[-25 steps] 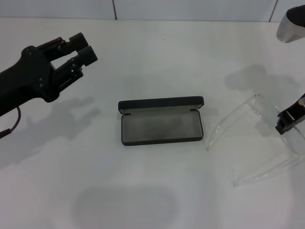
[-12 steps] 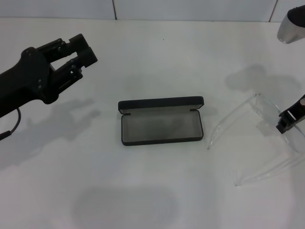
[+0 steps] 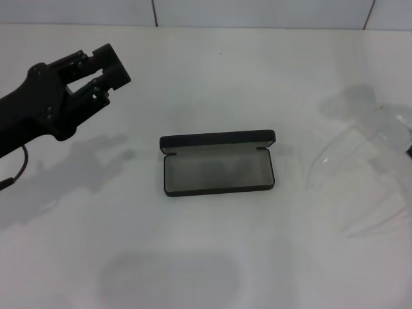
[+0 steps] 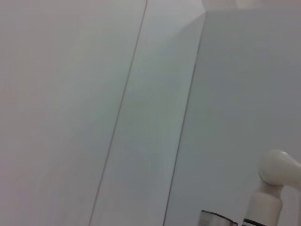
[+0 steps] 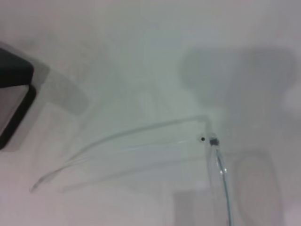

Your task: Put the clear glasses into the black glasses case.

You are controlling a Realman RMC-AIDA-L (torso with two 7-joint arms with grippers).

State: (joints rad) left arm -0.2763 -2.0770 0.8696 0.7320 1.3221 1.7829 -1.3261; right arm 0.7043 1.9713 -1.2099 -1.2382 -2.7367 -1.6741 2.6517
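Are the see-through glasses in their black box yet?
Not yet. The matte black glasses case already lies open on the white table, its grey inside empty. The clear plastic glasses are lifted off the table at the robot's right. They must go into the case. The left gripper hovers open, far left.

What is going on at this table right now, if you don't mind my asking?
The robot is meant to pack the clear glasses into the black glasses case, which lies open mid-table with nothing in it. The glasses are at the table's right edge, apart from the case. The left gripper hovers open on the far left; the right gripper is out of view.
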